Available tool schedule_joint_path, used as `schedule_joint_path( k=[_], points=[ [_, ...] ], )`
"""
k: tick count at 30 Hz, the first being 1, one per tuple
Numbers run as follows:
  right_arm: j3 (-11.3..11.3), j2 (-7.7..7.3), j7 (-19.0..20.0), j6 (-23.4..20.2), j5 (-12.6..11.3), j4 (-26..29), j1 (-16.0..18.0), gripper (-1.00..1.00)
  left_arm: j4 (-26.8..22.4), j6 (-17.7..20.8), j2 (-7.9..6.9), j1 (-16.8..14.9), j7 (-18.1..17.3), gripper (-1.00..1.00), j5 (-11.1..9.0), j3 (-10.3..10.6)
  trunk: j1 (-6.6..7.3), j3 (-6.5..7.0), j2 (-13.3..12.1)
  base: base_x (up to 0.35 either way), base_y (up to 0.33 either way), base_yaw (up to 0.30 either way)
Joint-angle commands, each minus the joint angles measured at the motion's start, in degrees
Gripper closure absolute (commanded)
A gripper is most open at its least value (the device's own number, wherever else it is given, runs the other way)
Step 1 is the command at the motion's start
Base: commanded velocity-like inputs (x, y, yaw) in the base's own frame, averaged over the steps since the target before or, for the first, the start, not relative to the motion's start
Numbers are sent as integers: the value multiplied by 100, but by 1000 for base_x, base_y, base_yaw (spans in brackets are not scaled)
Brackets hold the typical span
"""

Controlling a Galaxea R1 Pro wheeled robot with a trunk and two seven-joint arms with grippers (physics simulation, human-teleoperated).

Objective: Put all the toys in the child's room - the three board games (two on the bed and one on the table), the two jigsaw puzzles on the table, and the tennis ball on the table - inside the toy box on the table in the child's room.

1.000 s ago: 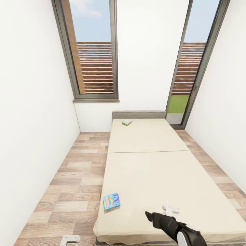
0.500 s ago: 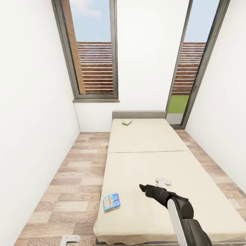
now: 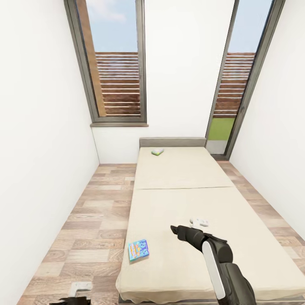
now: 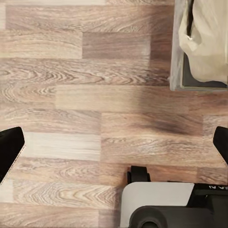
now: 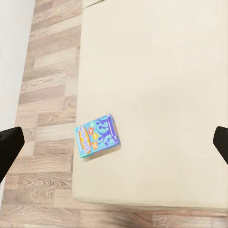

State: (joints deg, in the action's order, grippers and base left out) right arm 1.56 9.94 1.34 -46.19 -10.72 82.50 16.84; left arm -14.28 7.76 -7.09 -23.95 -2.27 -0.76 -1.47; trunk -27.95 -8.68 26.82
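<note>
I cannot read any writing on the blue game [image 3: 138,250]; its lid shows a lettered title on orange and dark purple figures, and the right wrist view [image 5: 97,135] gives it larger and clearer. It lies flat on the bed [image 3: 186,199] near the foot, close to the edge on my left. The second game [image 3: 157,151], white-green, sits far up by the headboard [image 3: 172,142], too small to make out any logo. My right gripper [image 3: 199,221] hangs above the mattress, to the right of the blue game and well apart from it; in its wrist view the two dark fingertips [image 5: 9,151] stand at opposite edges, wide apart, with nothing between them. My left gripper [image 3: 80,286] is low over the wood floor [image 3: 89,220] beside the bed; its fingertips [image 4: 9,151] are likewise spread wide and empty. That wrist view also shows a bed corner [image 4: 199,47] with the grey frame and a fold of beige cover, plus part of my own base [image 4: 166,209]. Two tall windows [image 3: 114,63] with slatted fencing outside flank the far wall.
</note>
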Motion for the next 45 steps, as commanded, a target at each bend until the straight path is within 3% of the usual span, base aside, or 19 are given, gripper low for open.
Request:
schedule_joint_path(
  k=[1, 9, 15, 23, 25, 31, 45],
  points=[
    [15, 6, 13, -22, -18, -21, 33, -100, -114, 280, -62, -152, -119, -100, -19, -51, -3, -12, 11, 0, 0, 0],
    [67, 6, 27, -7, -24, -58, 86, -100, -1053, 1815, -222, -837, -695, -100, -51, -345, -3, -12, 11, 0, 0, 0],
    [73, 5, 29, 5, -19, -55, 90, -100, -1618, 2455, -227, -1081, -782, -100, -44, -406, -3, -12, 11, 0, 0, 0],
    [41, 6, 17, 14, -17, -64, 91, -100, -1732, 2441, -136, -1132, -757, -100, -49, -417, -3, -12, 11, 0, 0, 0],
    [32, 6, 16, 25, -14, -61, 91, -100, -1740, 2390, 38, -1136, -752, -100, -36, -412, -3, -12, 11, 0, 0, 0],
    [3, 6, 14, 187, -8, -59, 91, -100, -1745, 2206, 253, -1138, -749, -100, -7, -408, -3, -12, 11, 0, 0, 0],
    [-4, 6, 11, 232, 3, -24, 91, -100, -1775, 2209, 306, -1147, -739, -100, -25, -407, -3, -12, 11, 0, 0, 0]
  ],
)
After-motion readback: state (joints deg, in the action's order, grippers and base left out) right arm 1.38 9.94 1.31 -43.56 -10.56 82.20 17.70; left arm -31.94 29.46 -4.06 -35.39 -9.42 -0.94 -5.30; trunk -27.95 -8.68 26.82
